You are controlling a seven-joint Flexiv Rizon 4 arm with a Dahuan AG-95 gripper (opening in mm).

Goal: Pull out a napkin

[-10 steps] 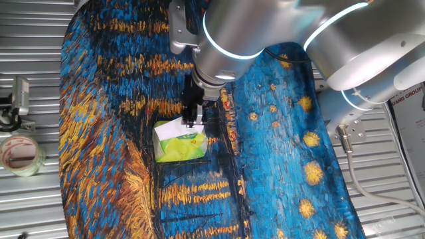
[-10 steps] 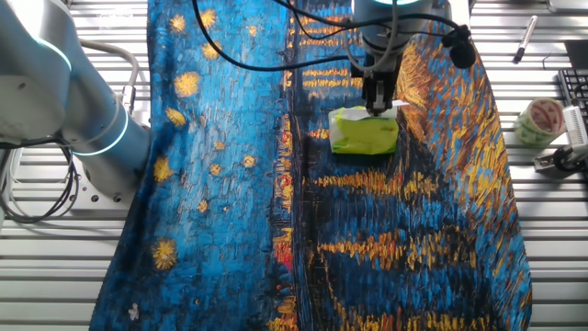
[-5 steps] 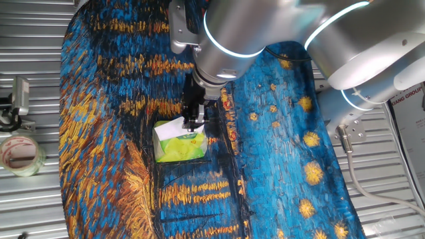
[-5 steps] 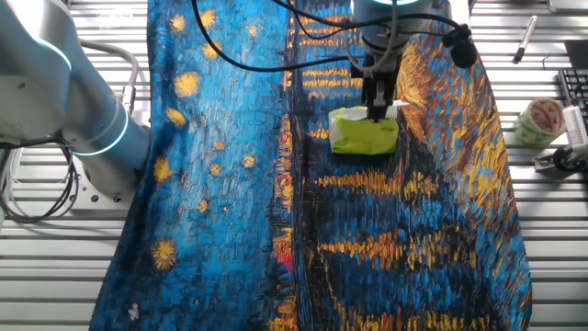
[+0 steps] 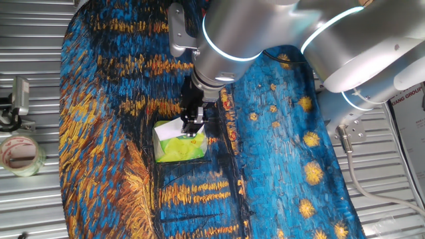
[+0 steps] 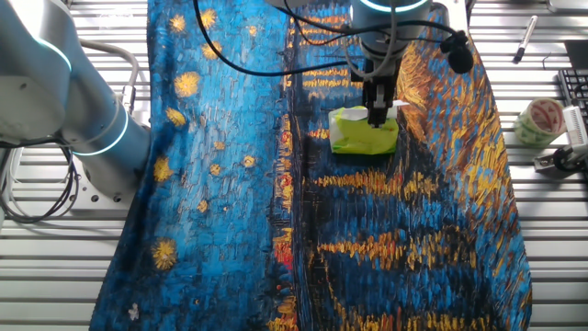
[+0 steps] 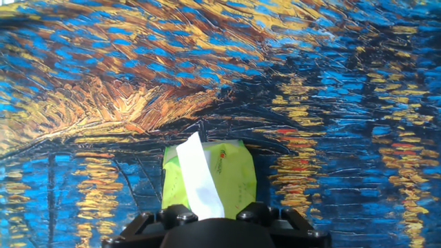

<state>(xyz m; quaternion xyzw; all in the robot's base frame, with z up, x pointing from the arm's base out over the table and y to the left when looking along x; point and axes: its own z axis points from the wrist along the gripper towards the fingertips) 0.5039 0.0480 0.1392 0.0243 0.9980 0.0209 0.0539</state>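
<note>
Napkin, thin white paper sheet, is seen sticking out of the top of the lime-green soft tissue pack, at lower centre of the hand view, running down under the black gripper body. In the fixed views the black two-finger gripper is hovering above the pack's top, approx. where the white sheet emerges. Jaws are partly open, and the sheet isn't gripped.

Risks, as judged:
- Thin sheet could be torn if pulled sideways or w/ a shallow pinch.
- Light pack isn't held down by anything visible, so it could be lifted or dragged along w/ the sheet instead of releasing it.
- Blue-and-gold painted cloth could be snagged if the fingers go too low.

Counts: 1 napkin showing, 1 pack, 1 gripper, 1 cloth, 1 roll of clear tape at left edge of one fixed view.
</note>
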